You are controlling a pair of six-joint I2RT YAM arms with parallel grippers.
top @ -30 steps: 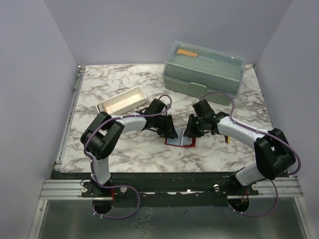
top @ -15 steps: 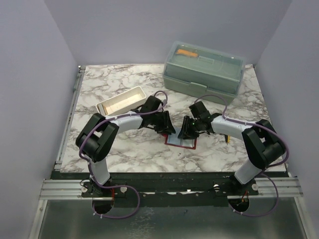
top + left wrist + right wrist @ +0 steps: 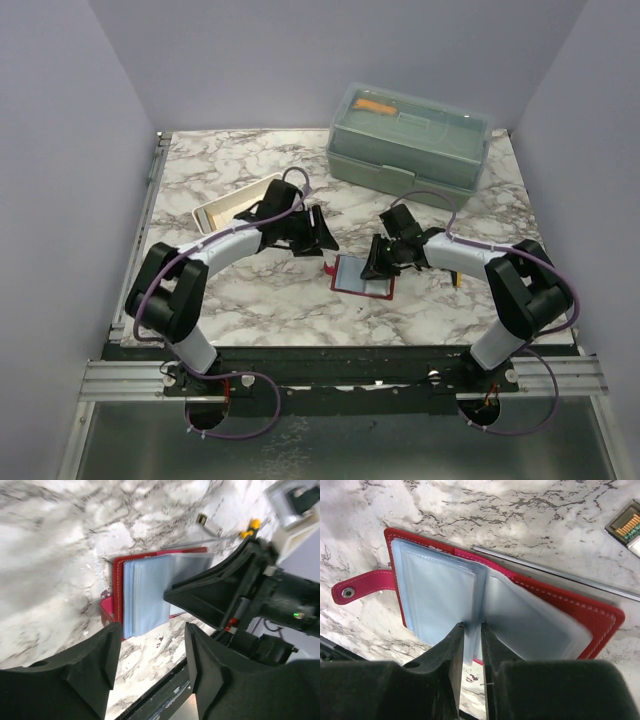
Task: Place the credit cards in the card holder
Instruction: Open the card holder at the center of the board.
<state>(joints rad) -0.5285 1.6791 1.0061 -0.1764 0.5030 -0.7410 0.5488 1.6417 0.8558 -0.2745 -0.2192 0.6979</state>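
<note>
The card holder (image 3: 362, 276) lies open on the marble table, with a dark-red cover (image 3: 598, 616), clear grey-blue sleeves (image 3: 435, 592) and a snap tab (image 3: 355, 589). It also shows in the left wrist view (image 3: 145, 595). My right gripper (image 3: 376, 262) (image 3: 472, 637) is shut on one upright sleeve at the holder's middle fold. My left gripper (image 3: 320, 236) (image 3: 150, 647) is open and empty, a little to the left of the holder and off it. I see no credit card plainly. A thin grey strip (image 3: 555, 573) lies along the holder's far edge.
A long white tray (image 3: 240, 200) stands at the back left beside the left arm. A large pale-green lidded box (image 3: 410, 140) stands at the back right. A small yellow-tipped item (image 3: 455, 281) lies under the right arm, and a small chip-like piece (image 3: 625, 527) is near it.
My left gripper has drawn back to the left and away from the card holder's left edge, leaving it uncovered. My right gripper has stayed at the holder's fold.
</note>
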